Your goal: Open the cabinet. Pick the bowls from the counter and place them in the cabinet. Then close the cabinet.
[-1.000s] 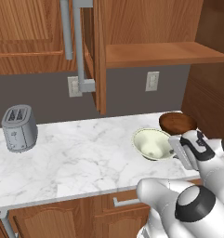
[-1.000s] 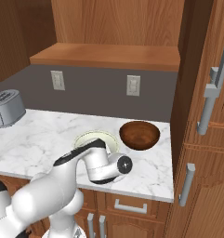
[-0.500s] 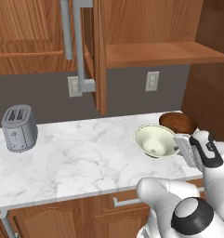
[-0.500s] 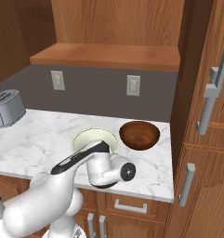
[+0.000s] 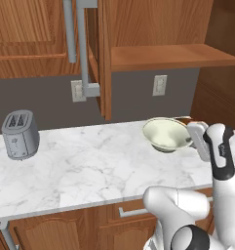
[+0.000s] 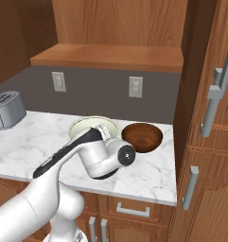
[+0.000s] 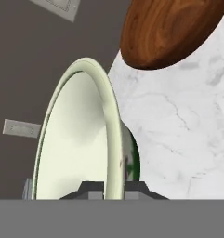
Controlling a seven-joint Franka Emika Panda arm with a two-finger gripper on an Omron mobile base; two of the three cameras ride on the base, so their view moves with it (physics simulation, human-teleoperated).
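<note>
The gripper [image 7: 114, 188] pinches the rim of the cream bowl [image 5: 165, 134], held tilted just above the counter [image 5: 89, 161], the arm reaching in low from the bowl's right. The brown bowl [image 6: 142, 136] sits on the counter just beside the cream one; the cabinet [image 5: 138, 44] stands open above, and a toaster [image 5: 20, 134] stands well to its left.

two bowls, one cream bowl [image 5: 165, 135] and one brown bowl [image 6: 142, 137], one toaster [image 5: 20, 134], two wall outlets [image 6: 135, 87].
</note>
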